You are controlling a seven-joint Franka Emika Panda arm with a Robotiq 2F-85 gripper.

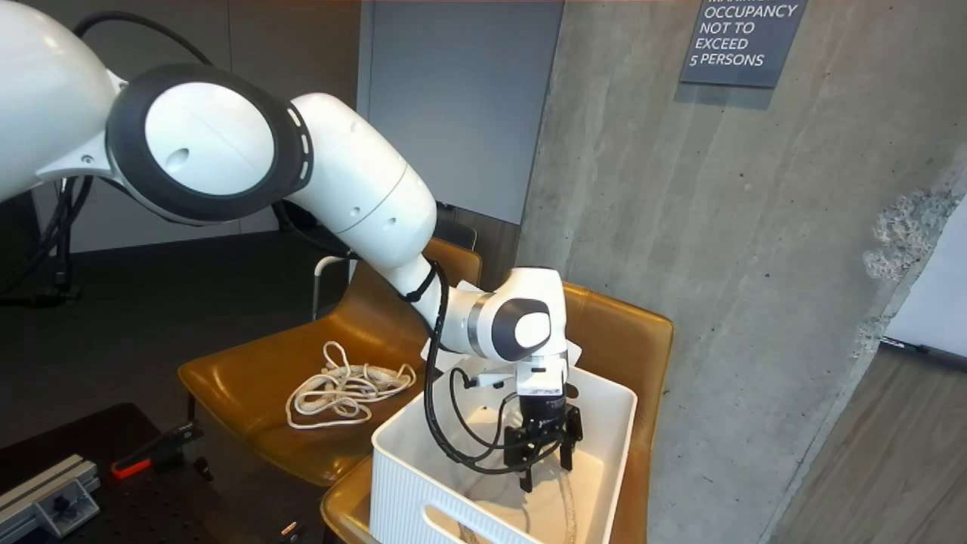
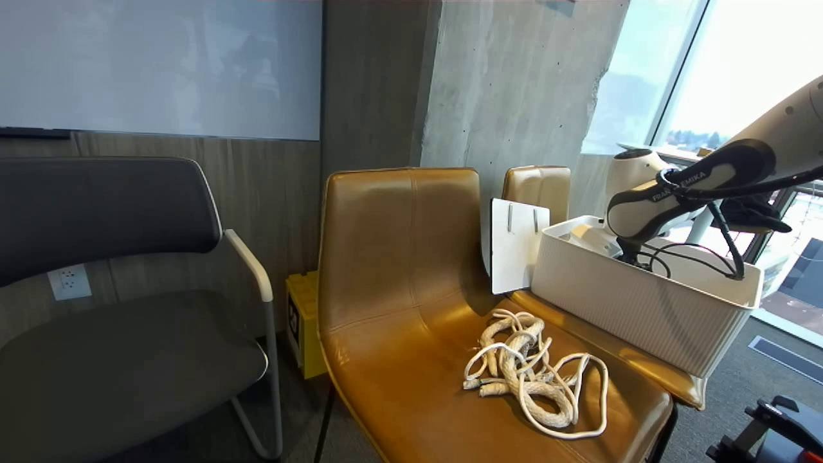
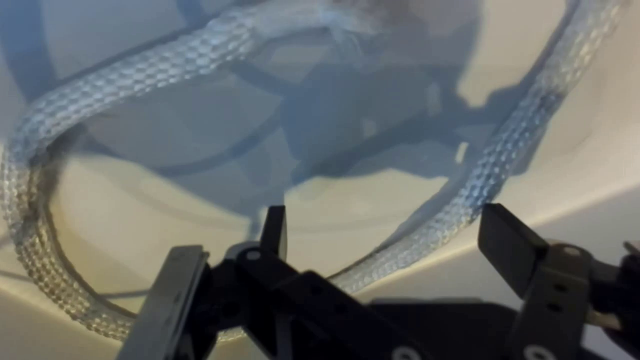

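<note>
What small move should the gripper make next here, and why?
Probably ease the gripper slightly lower with its jaws open. It reaches into the white bin but holds nothing; in the wrist view the jaws stand wide apart, with a stretch of braided rope crossing the gap between them. Its height above the rope is hard to tell, so a small step seems safest.

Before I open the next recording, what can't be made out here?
Wrist view: part of the braided rope, hidden behind the gripper; its upper stretch, blurred.
In an exterior view: the gripper's jaws, hidden by the ribbed white bin's wall.
In an exterior view: the occupancy sign's top line, cut by the top edge.
</note>
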